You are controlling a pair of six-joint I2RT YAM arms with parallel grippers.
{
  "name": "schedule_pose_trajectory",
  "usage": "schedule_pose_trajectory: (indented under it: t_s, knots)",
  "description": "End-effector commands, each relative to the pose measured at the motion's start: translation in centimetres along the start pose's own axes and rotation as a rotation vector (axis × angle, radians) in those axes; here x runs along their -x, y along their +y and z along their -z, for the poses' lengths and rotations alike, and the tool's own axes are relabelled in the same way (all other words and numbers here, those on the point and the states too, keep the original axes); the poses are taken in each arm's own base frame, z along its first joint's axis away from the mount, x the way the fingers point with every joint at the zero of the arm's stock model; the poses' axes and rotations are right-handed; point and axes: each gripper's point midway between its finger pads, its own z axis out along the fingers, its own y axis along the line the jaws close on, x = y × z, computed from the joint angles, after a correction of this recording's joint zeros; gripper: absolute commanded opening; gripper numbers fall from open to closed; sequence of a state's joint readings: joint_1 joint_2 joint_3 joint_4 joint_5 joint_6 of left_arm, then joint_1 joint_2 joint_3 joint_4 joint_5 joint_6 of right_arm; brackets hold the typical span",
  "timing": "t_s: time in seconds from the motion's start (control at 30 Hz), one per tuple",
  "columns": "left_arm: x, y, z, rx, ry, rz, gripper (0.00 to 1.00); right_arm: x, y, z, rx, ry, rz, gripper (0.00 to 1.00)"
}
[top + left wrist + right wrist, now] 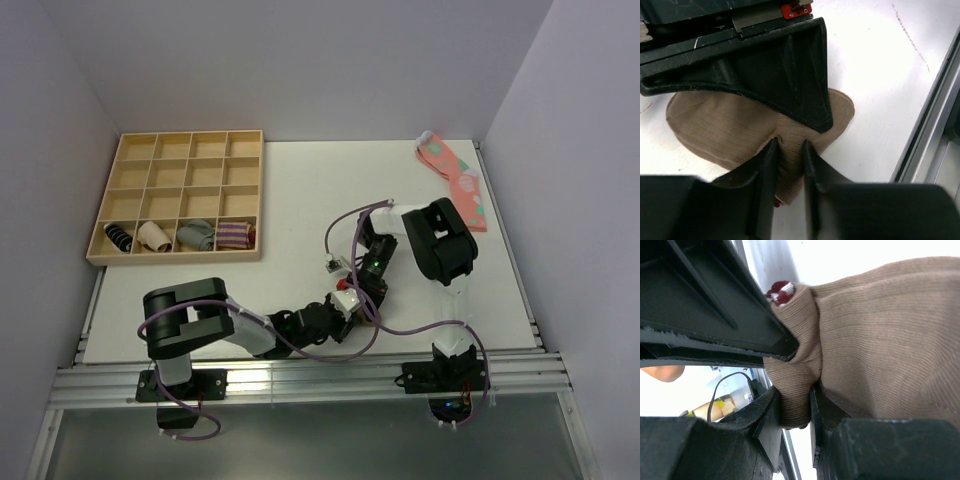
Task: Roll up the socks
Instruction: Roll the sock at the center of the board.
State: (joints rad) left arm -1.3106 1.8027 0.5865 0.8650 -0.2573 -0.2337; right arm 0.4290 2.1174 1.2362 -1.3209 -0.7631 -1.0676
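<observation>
A tan-brown sock [715, 125] lies bunched on the white table between my two grippers. In the left wrist view my left gripper [789, 146] is shut on a raised fold of it, and a speck of the red cuff shows below the fold. In the right wrist view the same sock [885, 340] fills the right side, its red and white cuff [781, 292] poking out at the top. My right gripper [796, 395] is shut on another fold. From above, the left gripper [338, 306] and right gripper [366, 274] meet near the table's front middle and hide the sock.
A wooden compartment tray [190, 160] stands at the back left, with a black-striped bundle [119, 236], a tan one [155, 235], a grey one [196, 234] and a purple-striped one [234, 234] in its front row. A coral-pink dotted sock [455, 180] lies back right. The metal rail [930, 135] runs close by.
</observation>
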Motion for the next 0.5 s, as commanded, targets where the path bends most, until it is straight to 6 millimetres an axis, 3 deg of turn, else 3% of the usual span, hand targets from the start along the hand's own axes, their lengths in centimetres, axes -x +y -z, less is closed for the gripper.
schedule_pose_trajectory:
  t_s: [0.0, 0.2, 0.33, 0.47]
  knots:
    - [-5.5, -0.1, 0.4, -0.039, 0.183, 0.025, 0.25, 0.4, 0.3, 0.1, 0.007, -0.014, 0.003, 0.23]
    - [-7.0, -0.2, 0.3, -0.078, 0.252, 0.107, 0.03, 1.0, 0.1, 0.6, -0.058, -0.054, 0.037, 0.33]
    - [-8.2, -0.5, 0.3, -0.103, 0.309, 0.161, 0.00, 1.8, -0.3, 1.3, -0.117, -0.113, 0.054, 0.43]
    - [-9.0, -1.0, 0.7, -0.126, 0.354, 0.210, 0.00, 2.9, -0.2, 3.2, -0.208, -0.219, 0.095, 0.52]
